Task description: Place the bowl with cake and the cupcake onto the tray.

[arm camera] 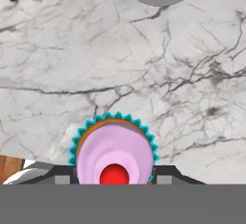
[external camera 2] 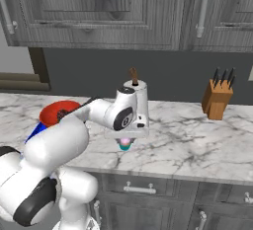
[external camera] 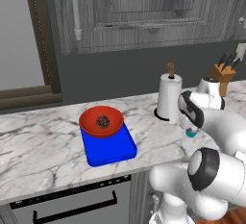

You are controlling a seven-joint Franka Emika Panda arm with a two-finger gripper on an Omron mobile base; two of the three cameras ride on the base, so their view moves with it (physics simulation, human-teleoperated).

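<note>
Hand view | fingers [arm camera: 114, 180] part-open, clasping cupcake [arm camera: 114, 153] at both sides | above marble counter [arm camera: 72, 50]

The arm reaches forward from the base, elbow bent, wrist turned so the hand points straight down at the counter. The gripper [arm camera: 114, 177] hangs low, its two dark fingers [arm camera: 61, 176] standing partly apart, one on either side of the cupcake [arm camera: 114, 153], clasping its wrapper.
</note>
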